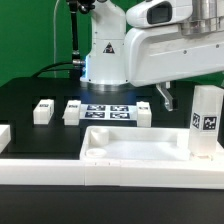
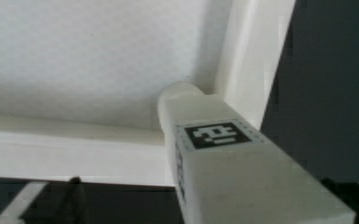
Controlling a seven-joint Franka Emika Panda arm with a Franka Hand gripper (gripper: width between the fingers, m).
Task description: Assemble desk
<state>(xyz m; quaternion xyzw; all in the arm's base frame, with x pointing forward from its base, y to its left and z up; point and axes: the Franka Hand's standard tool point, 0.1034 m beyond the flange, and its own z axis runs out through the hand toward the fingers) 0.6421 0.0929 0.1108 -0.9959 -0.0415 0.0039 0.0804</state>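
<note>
The white desk top (image 1: 130, 148) lies recessed face up near the front of the black table. One white square leg (image 1: 205, 120) with black-and-white tags stands upright in its corner on the exterior view's right. My gripper (image 1: 204, 88) hangs near the leg's top from under the arm's white wrist and is open. In the wrist view the leg (image 2: 229, 160) runs from near my gripper (image 2: 247, 216) down into the corner of the desk top (image 2: 87, 60). The fingers themselves are in sight beside the leg.
Three loose legs lie behind the desk top: two toward the exterior view's left (image 1: 43, 111) (image 1: 72, 112) and one right of the middle (image 1: 143, 112). The marker board (image 1: 108, 110) lies between them. A long white border bar (image 1: 90, 172) runs along the front. The robot base (image 1: 105, 60) stands behind.
</note>
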